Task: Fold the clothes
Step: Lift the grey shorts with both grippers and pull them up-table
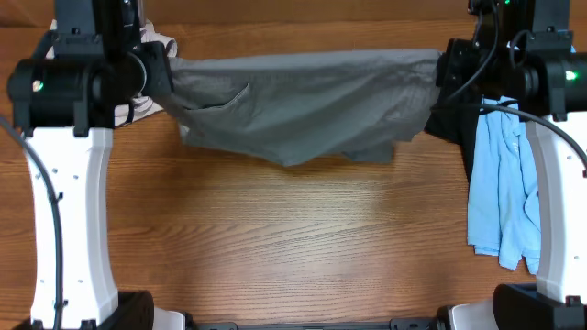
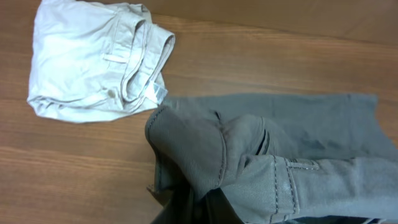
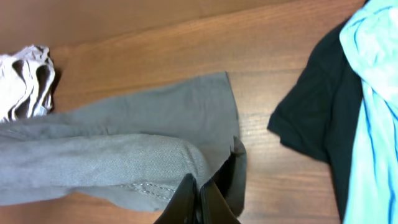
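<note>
**Holdings on the table: four garments, one of them in hand**

Item 1. Grey shorts. Mid-grey cotton, stretched sideways along the far part of the table and slung between the two arms. The upper edge runs nearly straight from one gripper to the other. The lower edge droops in loose folds towards the wood near the middle, and I cannot tell whether it touches. A stitched pocket or waistband seam shows in the left wrist view.

Item 2. Left gripper. Clenched on one end of the grey shorts, with cloth bunched thick over the dark fingers so that little of them shows.

Item 3. Right gripper. Fingers pressed tight together, pinching the hem at the opposite end of the grey shorts.

Item 4. Beige shorts. A folded, slightly rumpled bundle lying on the wood at the far left corner, just beside the held end of the grey shorts, waistband uppermost.

Item 5. Light-blue T-shirt. A long crumpled strip at the right side of the table, partly under the right arm, overlapping item 6.

Item 6. Black garment. Spread flat beneath and beside the light-blue T-shirt, near the right gripper but apart from the grey shorts.
</note>
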`<control>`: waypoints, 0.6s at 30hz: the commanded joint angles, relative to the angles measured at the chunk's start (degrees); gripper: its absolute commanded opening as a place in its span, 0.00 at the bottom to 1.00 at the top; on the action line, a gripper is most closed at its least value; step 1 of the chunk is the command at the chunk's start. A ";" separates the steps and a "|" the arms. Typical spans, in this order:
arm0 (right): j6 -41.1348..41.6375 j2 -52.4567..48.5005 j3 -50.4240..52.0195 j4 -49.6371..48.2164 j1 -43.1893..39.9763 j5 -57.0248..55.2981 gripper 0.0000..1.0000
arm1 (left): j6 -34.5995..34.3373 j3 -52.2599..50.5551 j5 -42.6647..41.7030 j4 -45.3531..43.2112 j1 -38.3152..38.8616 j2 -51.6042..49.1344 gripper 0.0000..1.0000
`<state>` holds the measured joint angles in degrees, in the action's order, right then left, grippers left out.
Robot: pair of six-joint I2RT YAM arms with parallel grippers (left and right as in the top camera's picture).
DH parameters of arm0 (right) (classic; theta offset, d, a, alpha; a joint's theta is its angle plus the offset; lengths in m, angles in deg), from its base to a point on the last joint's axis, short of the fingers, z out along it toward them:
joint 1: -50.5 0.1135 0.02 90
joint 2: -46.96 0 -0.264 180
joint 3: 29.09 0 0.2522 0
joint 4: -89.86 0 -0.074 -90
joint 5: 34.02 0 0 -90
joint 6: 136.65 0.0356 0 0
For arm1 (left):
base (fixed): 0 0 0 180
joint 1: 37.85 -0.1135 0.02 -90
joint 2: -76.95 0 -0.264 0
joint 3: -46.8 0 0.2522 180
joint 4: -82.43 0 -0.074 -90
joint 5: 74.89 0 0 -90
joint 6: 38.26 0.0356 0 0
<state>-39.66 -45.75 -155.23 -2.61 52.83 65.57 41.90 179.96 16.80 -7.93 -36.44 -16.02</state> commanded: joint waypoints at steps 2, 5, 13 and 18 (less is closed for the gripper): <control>-1.31 2.38 -1.38 2.89 -0.22 -1.60 0.04 | 2.38 0.76 0.37 4.42 -0.26 3.76 0.05; -1.46 2.36 -1.27 5.92 -0.20 -1.36 0.04 | 2.36 0.76 0.35 9.03 -0.26 4.22 0.05; -2.64 2.36 -1.27 -2.95 -0.17 -1.46 0.04 | 2.36 0.76 0.15 0.33 -0.26 4.11 0.04; -5.42 1.84 -1.27 -22.56 -0.20 -7.19 0.04 | 2.19 0.76 -0.39 -25.14 -0.22 -0.07 0.04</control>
<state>-42.11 -44.88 -155.18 -19.81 52.88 62.86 43.21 179.50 16.17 -25.81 -36.40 -13.98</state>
